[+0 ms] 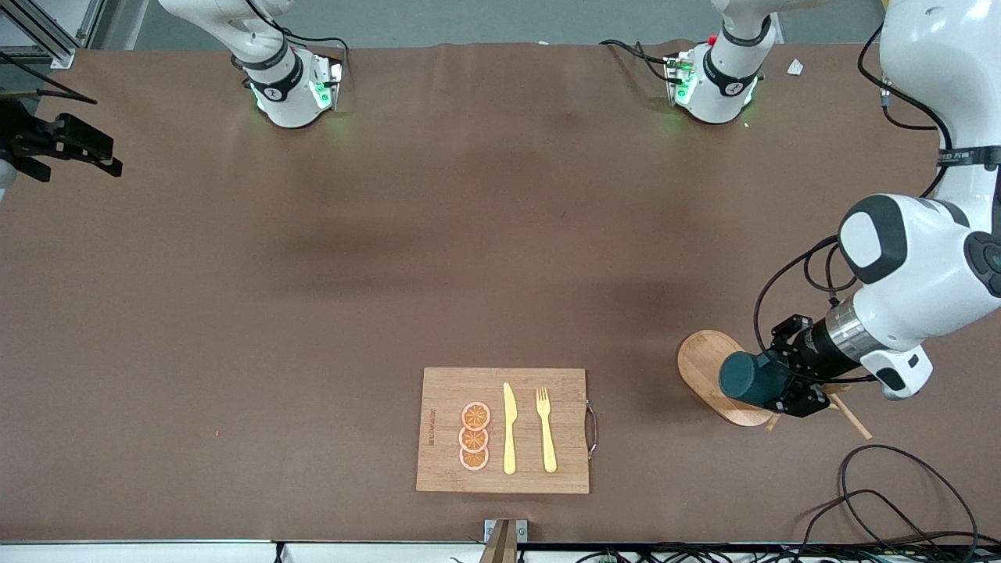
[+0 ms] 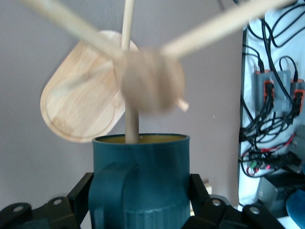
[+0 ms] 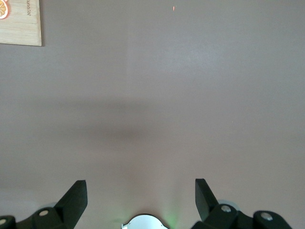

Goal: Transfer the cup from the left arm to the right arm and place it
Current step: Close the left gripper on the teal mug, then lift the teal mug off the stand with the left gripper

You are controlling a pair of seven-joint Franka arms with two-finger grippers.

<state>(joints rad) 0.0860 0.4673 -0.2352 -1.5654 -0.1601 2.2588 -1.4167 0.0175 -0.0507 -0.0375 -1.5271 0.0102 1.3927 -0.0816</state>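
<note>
The left end effector pinched the cup over the wooden rack's base. The right end effector, fingers spread, waited above the surface.

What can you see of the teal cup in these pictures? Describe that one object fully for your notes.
The cup is a small dark teal mug with a ribbed side, a chunky teal handle and a mustard-yellow inside. It looks like plastic. The left gripper is shut on it, holding it tipped on its side over the wooden peg rack, toward the left arm's end of the table. One of the rack's pegs enters its mouth.
</note>
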